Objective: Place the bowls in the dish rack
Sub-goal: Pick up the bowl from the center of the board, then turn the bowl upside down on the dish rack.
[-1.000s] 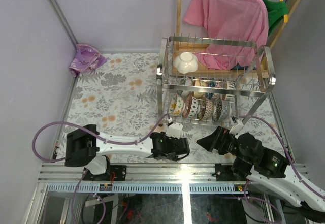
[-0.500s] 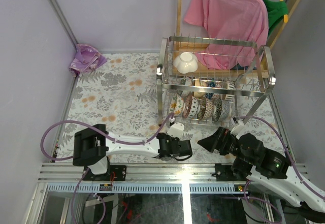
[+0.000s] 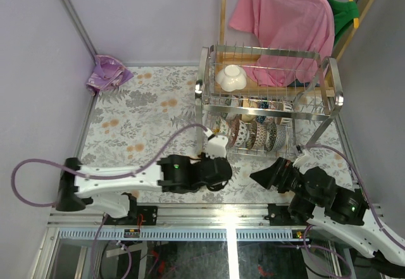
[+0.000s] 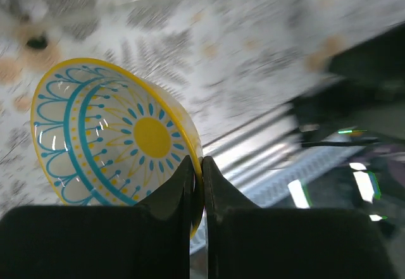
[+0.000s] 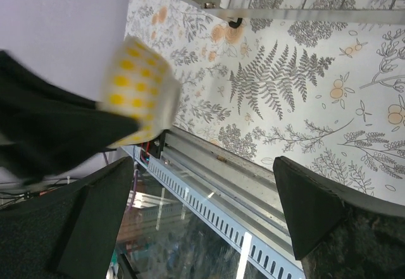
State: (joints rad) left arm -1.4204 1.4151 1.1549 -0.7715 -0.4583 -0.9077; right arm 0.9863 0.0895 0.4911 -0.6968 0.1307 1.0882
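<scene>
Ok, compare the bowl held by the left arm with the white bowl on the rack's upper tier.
The patterned bowl has teal and yellow markings; the white bowl is plain. The left fingers pinch the patterned bowl's rim, off the dish rack; the white bowl rests on its upper tier, untouched. The patterned bowl is tilted on edge; the white bowl looks upside down. Both are small and round.

Your left arm (image 3: 117, 181) shows a white link between bulky black joint housings, a lilac cable (image 3: 13, 183) looping from its base. Your right arm (image 3: 326, 197) matches, white and black, lilac-cabled. The left gripper (image 4: 197, 174) and right gripper (image 5: 204, 165) have matte black wedge-shaped fingers.
</scene>
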